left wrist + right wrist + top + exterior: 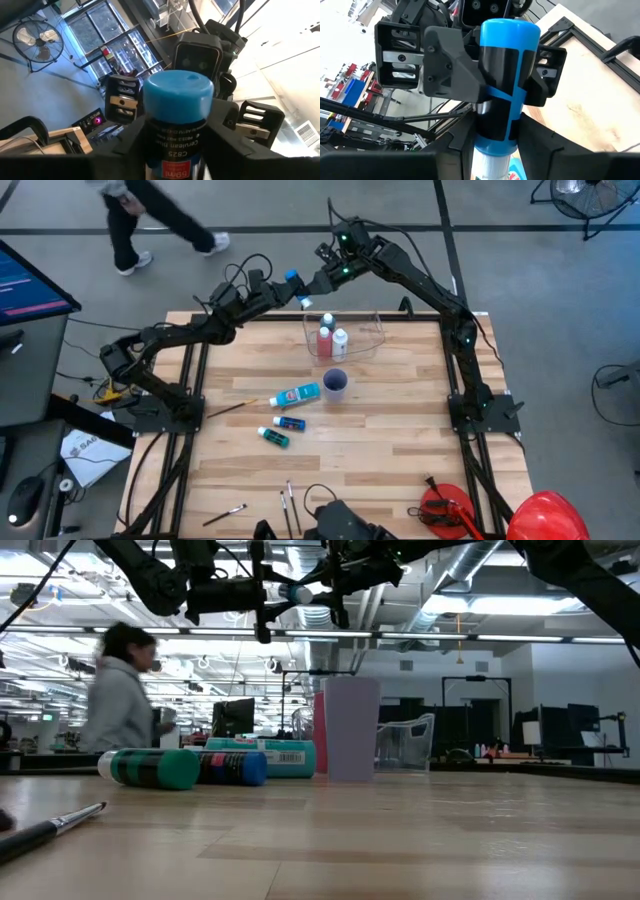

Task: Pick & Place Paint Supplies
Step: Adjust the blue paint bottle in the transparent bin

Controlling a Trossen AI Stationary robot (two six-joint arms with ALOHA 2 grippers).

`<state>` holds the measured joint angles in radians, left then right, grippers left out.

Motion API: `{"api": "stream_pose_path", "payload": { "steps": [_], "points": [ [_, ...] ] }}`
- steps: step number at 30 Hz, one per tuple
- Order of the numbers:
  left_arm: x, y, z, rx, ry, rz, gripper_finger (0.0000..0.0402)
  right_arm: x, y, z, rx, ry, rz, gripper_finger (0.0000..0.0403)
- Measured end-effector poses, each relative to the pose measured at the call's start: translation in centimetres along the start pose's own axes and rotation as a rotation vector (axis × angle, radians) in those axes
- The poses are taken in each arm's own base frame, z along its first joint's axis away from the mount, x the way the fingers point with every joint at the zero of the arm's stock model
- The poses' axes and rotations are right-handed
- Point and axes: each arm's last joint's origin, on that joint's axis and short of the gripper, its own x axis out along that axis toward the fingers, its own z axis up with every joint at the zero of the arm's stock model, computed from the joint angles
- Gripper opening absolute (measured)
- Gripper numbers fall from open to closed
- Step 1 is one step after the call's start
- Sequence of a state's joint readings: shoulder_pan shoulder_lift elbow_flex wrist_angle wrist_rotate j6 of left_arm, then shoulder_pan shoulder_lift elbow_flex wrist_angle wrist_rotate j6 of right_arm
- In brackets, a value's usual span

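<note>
Above the table's far edge, beside the clear tub [345, 332], both grippers clamp one white-capped paint bottle [293, 278]: right gripper near the cap, left gripper at the other end. Confirm one grip is firm before releasing the other.

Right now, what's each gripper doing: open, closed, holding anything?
Left gripper: closed around the white-capped black paint bottle, above the table's far edge.
Right gripper: closed on the same bottle's other end, mid-handover.
</note>
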<state>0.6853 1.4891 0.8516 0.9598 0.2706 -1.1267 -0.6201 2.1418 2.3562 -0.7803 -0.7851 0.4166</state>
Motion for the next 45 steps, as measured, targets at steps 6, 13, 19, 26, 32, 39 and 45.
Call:
{"api": "stream_pose_path", "payload": {
  "steps": [6, 13, 19, 26, 32, 39, 45],
  "points": [
    [0.0, 0.0, 0.0, -0.006, 0.008, -0.004, 0.0087, -0.1, -0.1, 0.1, 0.000, -0.005, -0.002, 0.0143],
    [-0.1, 0.1, 0.2, -0.076, 0.032, -0.013, 0.0098, -0.7, 0.0, 0.2, -0.054, 0.002, 0.037, 0.0208],
    [-0.1, 0.1, 0.2, -0.139, 0.045, -0.016, 0.0101, -3.5, 1.6, 0.7, -0.189, -0.036, 0.069, 0.0233],
    [-0.1, 0.0, 0.2, -0.253, 0.045, -0.015, 0.0101, -7.5, 7.4, -0.6, -0.751, -0.062, -0.076, 0.0225],
    [0.0, -0.1, -0.1, -0.368, 0.046, -0.014, 0.0101, -4.5, 11.6, -4.1, -1.346, 0.223, -0.632, 0.0223],
    [0.0, -0.2, -0.3, -0.440, 0.048, -0.017, 0.0101, 0.0, 11.7, -4.8, -1.479, 0.335, -0.872, 0.0223],
    [-0.1, -0.1, 0.0, -0.500, 0.035, -0.014, 0.0102, 1.7, 11.3, -5.5, -1.515, 0.399, -0.853, 0.0223]
  ]
}}
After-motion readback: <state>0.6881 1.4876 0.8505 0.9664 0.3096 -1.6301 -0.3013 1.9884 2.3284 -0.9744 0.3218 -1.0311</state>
